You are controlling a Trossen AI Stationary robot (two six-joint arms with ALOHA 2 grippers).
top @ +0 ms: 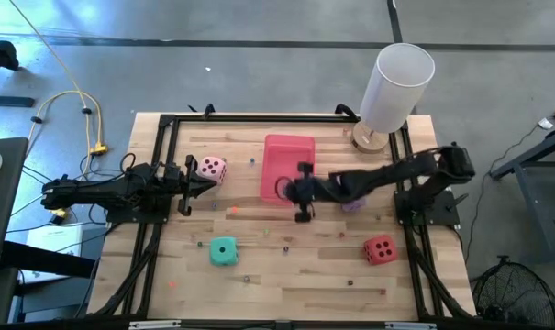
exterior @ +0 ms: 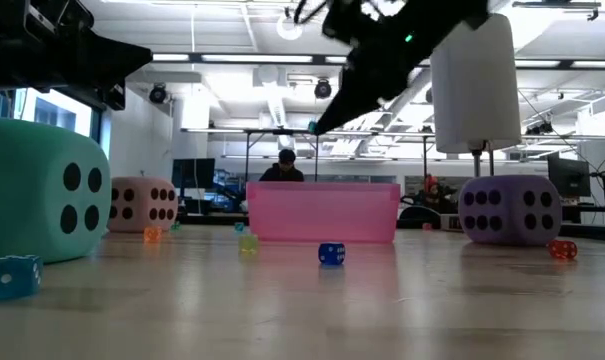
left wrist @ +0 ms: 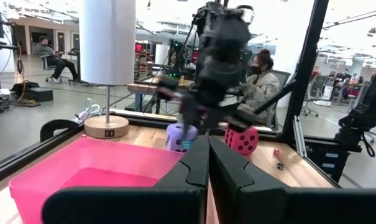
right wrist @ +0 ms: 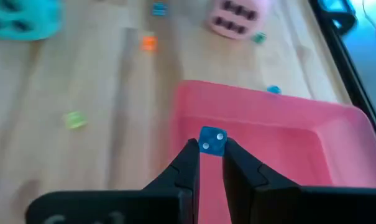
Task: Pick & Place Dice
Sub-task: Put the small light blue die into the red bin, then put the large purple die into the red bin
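Observation:
My right gripper (right wrist: 209, 154) hangs over the near end of the flat pink tray (top: 288, 154), shut on a small blue die (right wrist: 211, 140). Big soft dice rest on the table: pink (top: 212, 169) at the far left, teal (top: 224, 251) at the near left, red (top: 380, 249) at the near right. A purple one (top: 353, 204) is partly hidden under my right arm. My left gripper (top: 204, 181) waits shut at the table's left, next to the pink die. My right gripper pinches the small blue die by two opposite faces (right wrist: 203, 144) between its two fingers, only at their free ends. The fingers slant down from the table's right side. The die is lifted clear, above the tray's near end.
A white cylinder lamp on a round wooden base (top: 396, 87) stands at the far right corner. Several small dice lie loose on the table, among them an orange one (right wrist: 149, 42), a green one (right wrist: 74, 119) and a blue one (exterior: 330, 253). People sit in the room beyond.

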